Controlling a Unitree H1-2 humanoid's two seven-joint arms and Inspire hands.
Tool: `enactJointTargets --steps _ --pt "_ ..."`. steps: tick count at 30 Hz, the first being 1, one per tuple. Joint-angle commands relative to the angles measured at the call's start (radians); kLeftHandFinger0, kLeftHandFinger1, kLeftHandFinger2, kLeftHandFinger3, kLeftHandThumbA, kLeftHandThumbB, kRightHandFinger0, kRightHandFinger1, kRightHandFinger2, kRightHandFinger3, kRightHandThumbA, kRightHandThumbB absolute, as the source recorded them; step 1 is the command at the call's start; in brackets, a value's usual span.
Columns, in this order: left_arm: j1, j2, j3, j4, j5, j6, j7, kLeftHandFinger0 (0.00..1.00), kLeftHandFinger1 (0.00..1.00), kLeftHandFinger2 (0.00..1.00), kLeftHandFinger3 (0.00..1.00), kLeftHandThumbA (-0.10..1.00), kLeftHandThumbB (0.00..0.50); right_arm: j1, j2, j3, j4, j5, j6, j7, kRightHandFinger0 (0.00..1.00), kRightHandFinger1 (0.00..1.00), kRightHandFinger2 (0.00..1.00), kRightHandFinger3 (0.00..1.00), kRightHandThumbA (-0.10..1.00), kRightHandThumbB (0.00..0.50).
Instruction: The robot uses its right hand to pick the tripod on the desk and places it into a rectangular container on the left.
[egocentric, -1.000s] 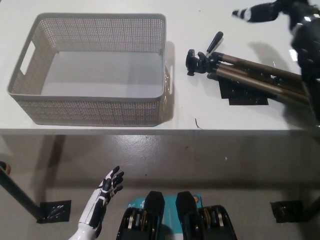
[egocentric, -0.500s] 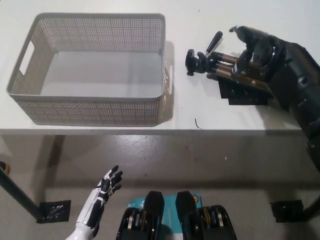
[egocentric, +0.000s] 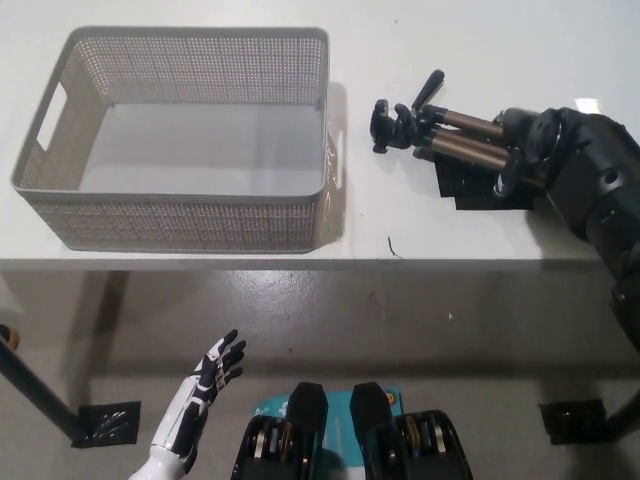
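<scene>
A folded tripod (egocentric: 440, 132) with a black head and brown legs lies on the white desk (egocentric: 420, 215), its head pointing left toward the container. My black right hand (egocentric: 535, 150) rests on its legs with the fingers curled around them. The tripod still lies flat on the desk. A grey perforated rectangular container (egocentric: 185, 135) stands on the desk's left part and holds nothing. My white left hand (egocentric: 205, 385) hangs open below the desk's front edge at the lower left.
Black tape patches (egocentric: 480, 190) are stuck to the desk under the tripod's legs. The desk's front edge (egocentric: 300, 262) runs across the middle, with grey floor below. A black floor marker (egocentric: 105, 422) lies at the lower left.
My right hand came down from the upper right onto the tripod's legs and closed its fingers around them. The tripod's handle has tilted slightly. The left hand stays put.
</scene>
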Motion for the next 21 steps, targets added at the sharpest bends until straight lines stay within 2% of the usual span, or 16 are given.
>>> enactJointTargets --steps 1,4,5,6,7,8,9,10,11,12,13,15,16,18,19,21 --pt "-0.015 0.008 -0.003 -0.003 0.002 -0.046 -0.011 1.0 1.0 1.0 1.0 1.0 0.5 0.024 -0.006 0.07 0.028 -0.052 -0.016 0.217 1.0 1.0 1.0 1.0 1.0 0.435" --pt "-0.018 0.011 -0.002 -0.006 0.008 -0.044 -0.007 1.0 1.0 1.0 1.0 1.0 0.5 0.044 0.004 0.115 0.034 -0.078 -0.001 0.218 1.0 1.0 1.0 1.0 0.99 0.446" --pt "-0.018 0.012 -0.003 -0.005 0.007 -0.046 -0.01 1.0 1.0 1.0 1.0 1.0 0.5 0.055 0.009 0.117 0.035 -0.078 0.037 0.158 1.0 1.0 1.0 1.0 0.81 0.39" --pt "-0.019 0.013 -0.003 -0.006 0.006 -0.045 -0.012 1.0 1.0 1.0 1.0 1.0 0.5 0.067 0.01 0.11 0.031 -0.073 0.054 0.076 1.0 1.0 1.0 1.0 0.52 0.392" --pt "-0.02 0.013 -0.002 -0.007 0.004 -0.043 -0.013 1.0 1.0 1.0 1.0 1.0 0.5 0.096 0.001 0.09 0.015 -0.057 0.026 -0.13 1.0 1.0 1.0 1.0 0.22 0.229" --pt "-0.021 0.013 -0.002 -0.007 0.004 -0.043 -0.013 1.0 1.0 1.0 1.0 1.0 0.5 0.11 -0.004 0.091 0.006 -0.062 0.001 -0.229 0.72 0.77 0.82 1.0 0.07 0.187" --pt "-0.021 0.012 0.0 -0.008 -0.003 -0.038 -0.016 1.0 1.0 1.0 1.0 1.0 0.5 0.117 -0.007 0.097 0.001 -0.072 -0.015 -0.305 0.46 0.51 0.64 1.0 -0.01 0.23" --pt "-0.027 0.013 0.001 -0.005 -0.006 -0.035 -0.018 1.0 1.0 1.0 1.0 1.0 0.5 0.115 -0.009 0.096 -0.001 -0.074 -0.025 -0.345 0.33 0.42 0.58 0.93 -0.09 0.238" --pt "-0.029 0.013 0.001 -0.003 -0.005 -0.037 -0.018 1.0 1.0 1.0 1.0 1.0 0.5 0.114 -0.011 0.094 -0.003 -0.074 -0.033 -0.368 0.3 0.39 0.56 0.88 -0.1 0.249" --pt "-0.029 0.014 0.0 -0.002 -0.002 -0.038 -0.017 1.0 1.0 1.0 1.0 1.0 0.5 0.113 -0.012 0.091 -0.007 -0.072 -0.042 -0.387 0.43 0.54 0.68 0.83 -0.09 0.211" --pt "-0.031 0.018 0.0 -0.001 0.008 -0.037 -0.013 1.0 1.0 1.0 1.0 1.0 0.5 0.106 -0.014 0.075 -0.012 -0.058 -0.073 -0.425 0.3 0.39 0.57 0.79 -0.1 0.2" --pt "-0.029 0.016 0.0 -0.003 0.002 -0.036 -0.017 1.0 1.0 1.0 1.0 1.0 0.5 0.107 -0.02 0.058 -0.017 -0.044 -0.112 -0.473 0.19 0.3 0.45 0.69 -0.1 0.207" --pt "-0.026 0.013 -0.001 -0.002 -0.001 -0.036 -0.018 1.0 1.0 1.0 1.0 1.0 0.5 0.107 -0.024 0.053 -0.02 -0.042 -0.127 -0.494 0.19 0.31 0.45 0.63 -0.1 0.204" --pt "-0.025 0.014 -0.003 -0.002 0.002 -0.04 -0.02 1.0 1.0 1.0 1.0 1.0 0.5 0.102 -0.03 0.053 -0.024 -0.045 -0.15 -0.526 0.37 0.47 0.58 0.59 -0.1 0.242" --pt "-0.025 0.015 -0.003 -0.002 0.003 -0.039 -0.02 1.0 1.0 1.0 1.0 1.0 0.5 0.1 -0.033 0.051 -0.024 -0.045 -0.161 -0.541 0.4 0.48 0.6 0.58 -0.1 0.241" --pt "-0.025 0.018 -0.002 -0.001 0.008 -0.04 -0.016 1.0 1.0 1.0 1.0 1.0 0.5 0.083 -0.043 0.045 -0.035 -0.043 -0.194 -0.573 0.33 0.42 0.53 0.57 -0.1 0.21"
